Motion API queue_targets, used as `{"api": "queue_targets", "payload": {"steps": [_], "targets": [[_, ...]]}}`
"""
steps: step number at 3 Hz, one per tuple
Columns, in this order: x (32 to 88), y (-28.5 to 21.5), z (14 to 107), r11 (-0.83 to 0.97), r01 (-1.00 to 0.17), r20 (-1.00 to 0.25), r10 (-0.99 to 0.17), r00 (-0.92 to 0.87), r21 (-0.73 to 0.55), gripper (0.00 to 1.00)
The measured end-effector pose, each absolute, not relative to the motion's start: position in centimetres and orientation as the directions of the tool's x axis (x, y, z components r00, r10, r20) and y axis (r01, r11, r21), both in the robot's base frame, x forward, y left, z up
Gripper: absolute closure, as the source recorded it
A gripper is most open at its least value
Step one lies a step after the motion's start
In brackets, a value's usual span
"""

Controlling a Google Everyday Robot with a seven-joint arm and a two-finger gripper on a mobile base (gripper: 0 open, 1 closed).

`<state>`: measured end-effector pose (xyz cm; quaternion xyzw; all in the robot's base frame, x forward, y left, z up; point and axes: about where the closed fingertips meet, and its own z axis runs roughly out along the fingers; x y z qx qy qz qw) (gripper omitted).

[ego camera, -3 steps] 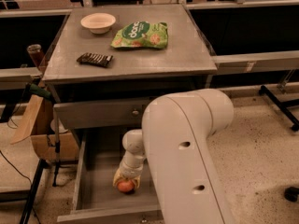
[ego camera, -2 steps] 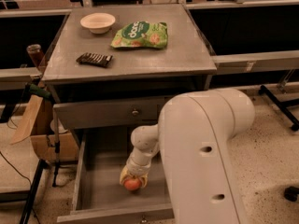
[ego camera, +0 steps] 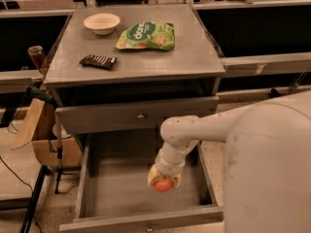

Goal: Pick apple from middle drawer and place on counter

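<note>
Camera view has the gripper (ego camera: 164,182) raised off the open drawer's floor, jaws clenched on the apple (ego camera: 164,185), so the pick looks done while lifting out and placing on the table (ego camera: 160,64) remain

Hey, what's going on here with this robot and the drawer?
The robot's arm is rising from the floor of the open middle drawer, its tool shut on the apple. The apple is not yet on the counter, which holds a white bowl, a green snack bag and a dark wrapped bar.
</note>
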<state>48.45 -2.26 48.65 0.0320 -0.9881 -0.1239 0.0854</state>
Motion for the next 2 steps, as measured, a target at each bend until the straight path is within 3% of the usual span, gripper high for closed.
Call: {"api": "queue_targets", "payload": {"steps": [2], "targets": [[53.2,-12.7,69.3,0.984,-0.129,-0.021,-0.127,-0.992,0.119,1.00]]}}
